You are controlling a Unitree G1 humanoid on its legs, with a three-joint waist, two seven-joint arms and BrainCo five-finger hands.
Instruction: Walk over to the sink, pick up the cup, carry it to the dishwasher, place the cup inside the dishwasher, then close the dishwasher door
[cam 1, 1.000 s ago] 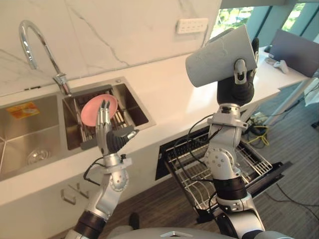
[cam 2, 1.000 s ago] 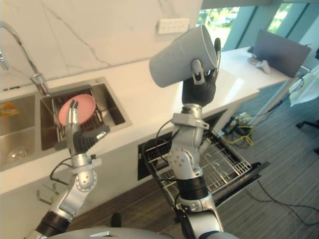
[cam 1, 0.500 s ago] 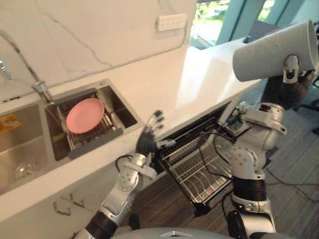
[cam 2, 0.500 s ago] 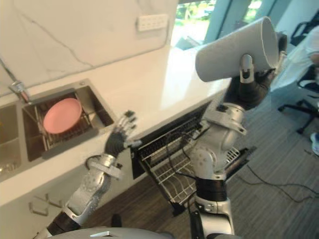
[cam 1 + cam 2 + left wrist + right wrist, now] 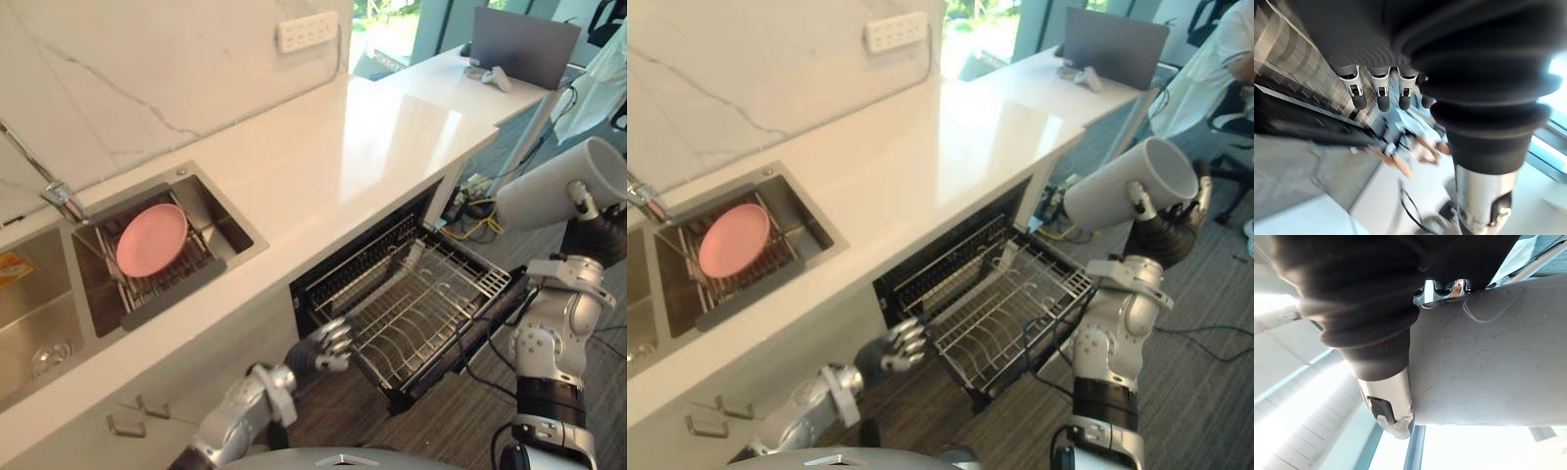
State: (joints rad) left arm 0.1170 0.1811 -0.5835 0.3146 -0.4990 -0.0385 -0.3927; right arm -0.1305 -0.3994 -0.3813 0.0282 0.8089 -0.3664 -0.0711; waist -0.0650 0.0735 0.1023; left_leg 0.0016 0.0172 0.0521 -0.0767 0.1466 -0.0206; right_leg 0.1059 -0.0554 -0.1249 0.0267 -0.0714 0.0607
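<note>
A large grey cup (image 5: 1127, 186) lies tilted on its side in the air, mouth toward the right, with my right hand (image 5: 1164, 235) shut on it from below; the thumb crosses its wall. It hangs to the right of the dishwasher's pulled-out wire rack (image 5: 1004, 308) and above it. The cup's grey wall (image 5: 1488, 362) shows close up in the right wrist view. The dishwasher door (image 5: 490, 328) is down under the rack. My left hand (image 5: 318, 351) is low, just left of the rack's front corner, fingers relaxed and holding nothing.
A pink plate (image 5: 152, 240) rests on a rack in the sink (image 5: 230, 230) at the left. The white counter (image 5: 362, 147) runs above the dishwasher. A person in a white top (image 5: 1215, 59) sits at the far right, near a desk with a dark screen (image 5: 1112, 44).
The view has swung toward the dishwasher. My right hand has lowered the cup to the rack's right side. My left hand has dropped from counter height to below the counter edge.
</note>
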